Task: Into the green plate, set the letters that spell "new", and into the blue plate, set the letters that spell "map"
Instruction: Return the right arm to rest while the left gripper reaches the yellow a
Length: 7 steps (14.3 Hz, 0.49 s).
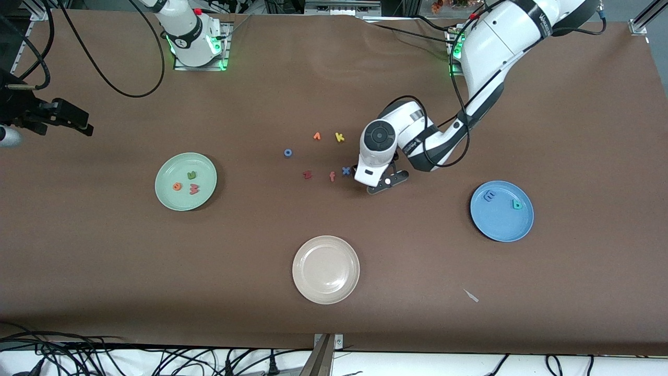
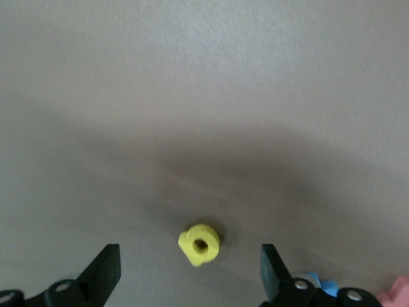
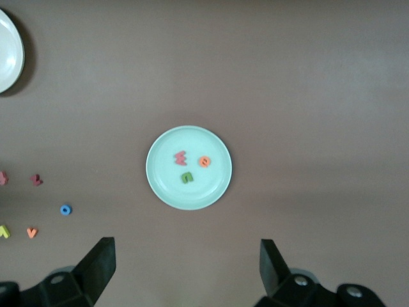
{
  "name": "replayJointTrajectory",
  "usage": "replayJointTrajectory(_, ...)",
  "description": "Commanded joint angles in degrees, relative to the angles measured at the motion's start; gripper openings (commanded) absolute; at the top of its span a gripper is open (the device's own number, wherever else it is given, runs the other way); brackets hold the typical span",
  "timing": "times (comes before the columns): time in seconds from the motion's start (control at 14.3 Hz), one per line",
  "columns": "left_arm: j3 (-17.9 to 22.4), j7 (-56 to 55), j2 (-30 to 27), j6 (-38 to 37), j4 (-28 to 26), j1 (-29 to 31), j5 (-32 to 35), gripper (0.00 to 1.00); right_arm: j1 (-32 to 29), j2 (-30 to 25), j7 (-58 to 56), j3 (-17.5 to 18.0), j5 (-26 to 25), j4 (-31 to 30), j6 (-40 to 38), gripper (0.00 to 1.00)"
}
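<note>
You are looking at the left gripper hanging low over the table beside the loose letters, its fingers spread wide with the yellow p lying flat between them, untouched; that straddle suggests it is lining up to close on the last letter of "map". In the front view that p is hidden under the left gripper, so only the left wrist view is showing it.

The blue plate is sitting toward the left arm's end of the table, already carrying the blue m and the teal a; the green plate, toward the right arm's end, is holding the olive-green n, the orange e and the salmon-red w, so "new" looks finished.

The right gripper is waiting with fingers wide and empty, looking down on the green plate; in the front view only a dark part of it is showing at the picture's edge.

The beige plate is lying nearest the front camera; the blue x, pink f, dark red z and yellow k are lying by the left gripper.
</note>
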Motion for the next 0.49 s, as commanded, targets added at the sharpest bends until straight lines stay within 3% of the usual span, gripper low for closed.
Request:
replayJointTrajectory(0.0, -0.2, -6.2, -0.1, 5.9, -3.3, 0.9, 1.8, 0.95, 0.4, 1.0, 0.4, 0.0, -0.7, 2.0, 0.1, 1.0)
replayJointTrajectory(0.14, -0.2, -6.6, -0.1, 6.2, -3.7, 1.1, 1.8, 0.83, 0.4, 1.2, 0.1, 0.0, -0.8, 2.0, 0.1, 1.0)
replayJointTrajectory(0.42, -0.2, -6.9, -0.1, 6.4, -4.7, 1.7, 1.8, 0.81, 0.5, 2.5, -0.2, 0.1, -0.6, 2.0, 0.2, 1.0)
